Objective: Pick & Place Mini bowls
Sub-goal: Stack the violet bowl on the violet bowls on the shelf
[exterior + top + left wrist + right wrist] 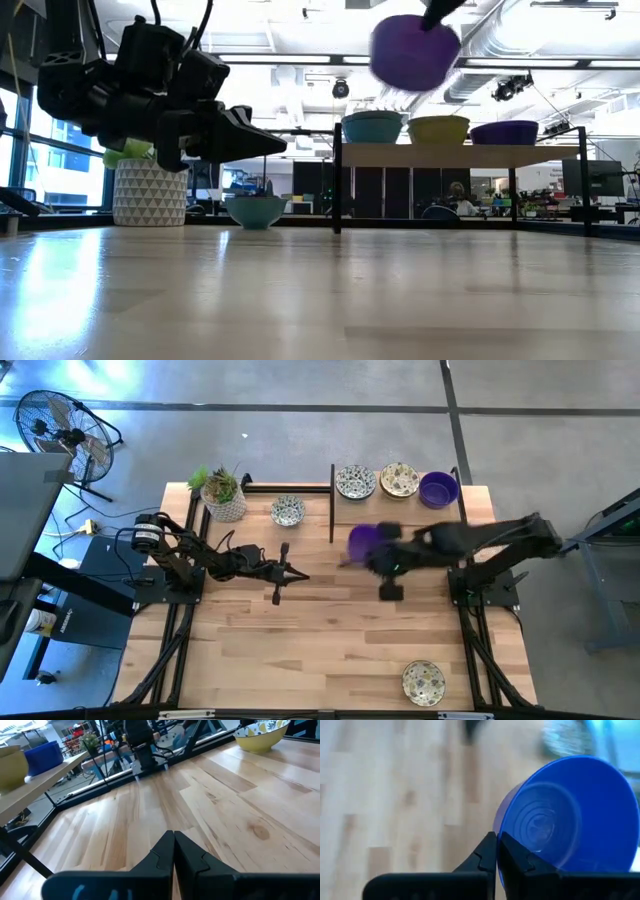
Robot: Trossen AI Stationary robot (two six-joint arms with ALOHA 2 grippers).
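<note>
The right gripper [372,556] hangs above the wooden table [330,640], its fingers pinched on the rim of a purple mini bowl [362,541] tilted beside them. Bare tabletop lies open below and toward the near edge, where a patterned bowl [423,681] sits well apart. Only the low view shows the purple bowl held clear above the tabletop. The left gripper [290,574] waits with its fingers closed on nothing, a speckled bowl [288,511] near it.
</note>
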